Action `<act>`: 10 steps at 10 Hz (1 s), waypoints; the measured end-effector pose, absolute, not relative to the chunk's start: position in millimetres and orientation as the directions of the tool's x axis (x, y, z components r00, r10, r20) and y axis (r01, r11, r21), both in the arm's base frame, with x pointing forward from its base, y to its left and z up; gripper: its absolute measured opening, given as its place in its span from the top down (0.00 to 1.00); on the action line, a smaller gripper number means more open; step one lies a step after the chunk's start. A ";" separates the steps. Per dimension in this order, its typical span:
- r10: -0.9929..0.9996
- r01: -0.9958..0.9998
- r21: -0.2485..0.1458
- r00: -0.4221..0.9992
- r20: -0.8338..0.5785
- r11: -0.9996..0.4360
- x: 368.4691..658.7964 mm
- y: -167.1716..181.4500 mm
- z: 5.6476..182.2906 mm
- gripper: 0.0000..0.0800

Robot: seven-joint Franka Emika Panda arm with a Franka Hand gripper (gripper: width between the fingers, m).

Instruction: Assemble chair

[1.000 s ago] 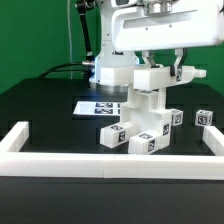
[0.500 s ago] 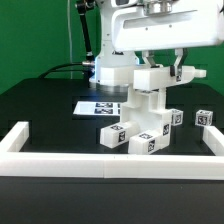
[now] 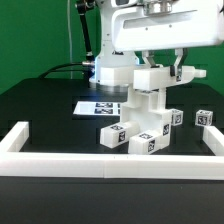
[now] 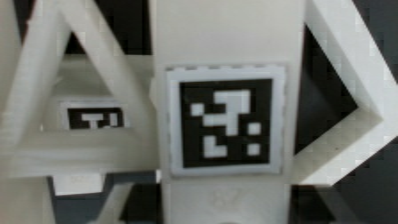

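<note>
Gripper (image 3: pixel 163 70) clenched on the chair's (image 3: pixel 145 122) top bar (image 3: pixel 155 80).
Chair stands mid-table, long axis vertical; marker board (image 3: pixel 92 104) at 10 o'clock, two loose tagged blocks (image 3: pixel 205 118) at 3, open table before the border rail (image 3: pixel 110 165) at 6.

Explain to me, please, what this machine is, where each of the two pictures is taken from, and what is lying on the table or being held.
The glossy white machine is a robot arm with a two-finger gripper. One picture comes from a camera standing off the arm; the close-up comes from a camera on its wrist. The gripper is shut on the top white bar of a half-built chair of matte white blocks carrying black-and-white square tags. On the black table also lie a thin flat white marker board, two small loose tagged white blocks and long white border rails.
</note>
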State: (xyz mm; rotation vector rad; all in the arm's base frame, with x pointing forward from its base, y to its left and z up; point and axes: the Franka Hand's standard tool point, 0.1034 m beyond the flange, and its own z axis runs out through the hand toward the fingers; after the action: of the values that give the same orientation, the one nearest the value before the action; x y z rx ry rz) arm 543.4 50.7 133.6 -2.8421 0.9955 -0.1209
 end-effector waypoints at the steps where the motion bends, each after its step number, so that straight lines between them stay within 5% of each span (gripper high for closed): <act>1: -0.626 -0.615 -0.147 0.779 0.033 -0.775 543.4 50.7 133.6 0.63; 10: -0.631 -0.621 -0.147 0.775 0.029 -0.770 542.3 50.6 134.9 0.63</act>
State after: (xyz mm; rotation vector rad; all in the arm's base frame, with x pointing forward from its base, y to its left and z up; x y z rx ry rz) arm 542.3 50.6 134.9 -2.8374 1.0048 -0.1156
